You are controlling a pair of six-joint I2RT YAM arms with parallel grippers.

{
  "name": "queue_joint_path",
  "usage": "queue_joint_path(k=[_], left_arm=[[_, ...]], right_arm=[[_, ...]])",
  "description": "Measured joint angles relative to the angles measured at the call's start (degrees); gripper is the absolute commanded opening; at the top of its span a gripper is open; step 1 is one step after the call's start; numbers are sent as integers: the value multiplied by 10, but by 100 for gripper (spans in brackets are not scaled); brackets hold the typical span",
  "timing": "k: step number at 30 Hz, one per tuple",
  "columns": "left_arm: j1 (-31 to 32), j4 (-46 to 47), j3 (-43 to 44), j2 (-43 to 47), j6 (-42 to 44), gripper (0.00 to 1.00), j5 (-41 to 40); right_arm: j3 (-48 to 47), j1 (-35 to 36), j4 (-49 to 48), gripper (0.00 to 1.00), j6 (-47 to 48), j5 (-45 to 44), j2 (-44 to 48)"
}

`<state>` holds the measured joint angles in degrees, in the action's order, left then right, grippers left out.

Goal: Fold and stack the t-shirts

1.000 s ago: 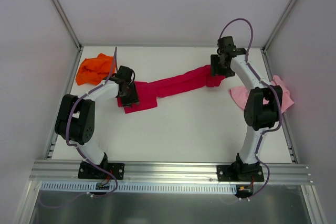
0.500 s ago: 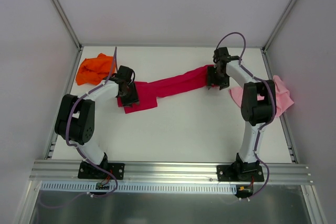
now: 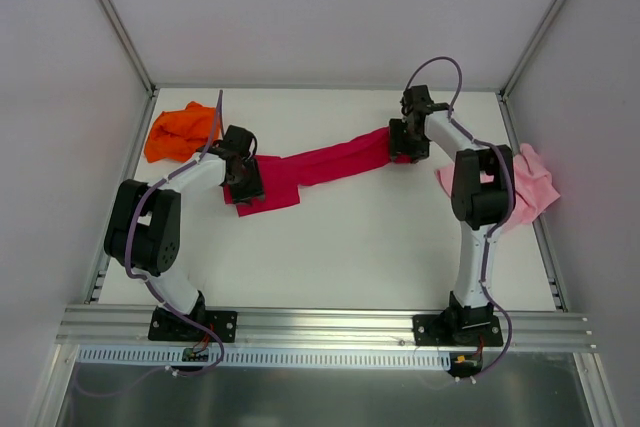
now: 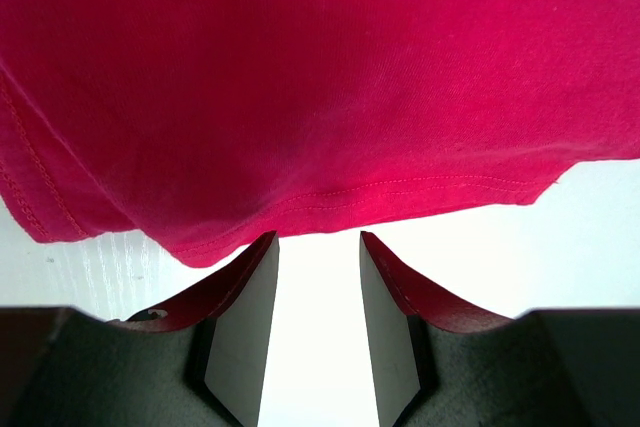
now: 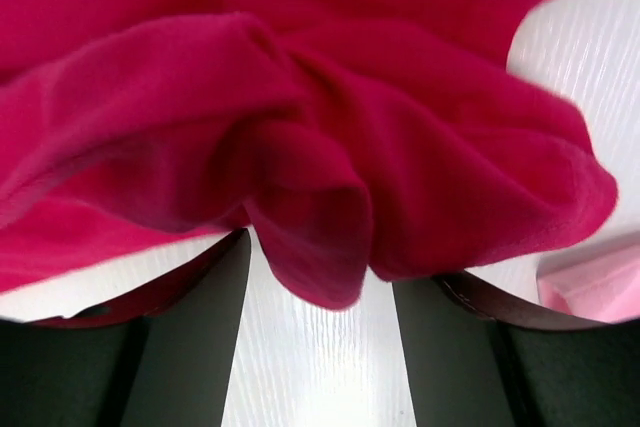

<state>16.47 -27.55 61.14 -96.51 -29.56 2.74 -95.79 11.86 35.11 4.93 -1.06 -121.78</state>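
Crimson t-shirt [image 3: 320,162] lying long and narrow across table [image 3: 350,247], likely for flattening before fold. Left gripper [image 4: 318,247] part-open at hem, nothing pinched. Right gripper [image 5: 318,277] wide, straddling bunched end, unclamped. Orange t-shirt [image 3: 178,132], pink t-shirt [image 3: 535,187] heaped aside, unfolded.

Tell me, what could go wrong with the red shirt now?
The crimson red cloth t-shirt lies stretched and bunched, not flat; the right hand is open over a thick lump, so it might pinch several layers and fold crooked.
The pale pink cloth t-shirt sits at the right edge of the table beside the right arm; a swing could knock it off.
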Motion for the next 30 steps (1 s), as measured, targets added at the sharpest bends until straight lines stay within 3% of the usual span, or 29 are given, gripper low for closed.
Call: queue_joint_path(k=[6, 8, 9, 11, 20, 30], left_arm=[[0, -12, 1, 0, 4, 39, 0], [0, -17, 3, 0, 5, 38, 0], [0, -19, 4, 0, 6, 38, 0], [0, -23, 8, 0, 7, 39, 0], [0, -24, 14, 0, 7, 38, 0], [0, -24, 15, 0, 11, 38, 0]], right_arm=[[-41, 0, -16, 59, 0, 0, -23], [-52, 0, -17, 46, 0, 0, -28], [-56, 0, -17, 24, 2, 0, -31], [-64, 0, -18, 1, 3, 0, -36], [-85, 0, -12, 1, 1, -17, -37], [-203, -8, 14, 1, 6, -97, -37]])
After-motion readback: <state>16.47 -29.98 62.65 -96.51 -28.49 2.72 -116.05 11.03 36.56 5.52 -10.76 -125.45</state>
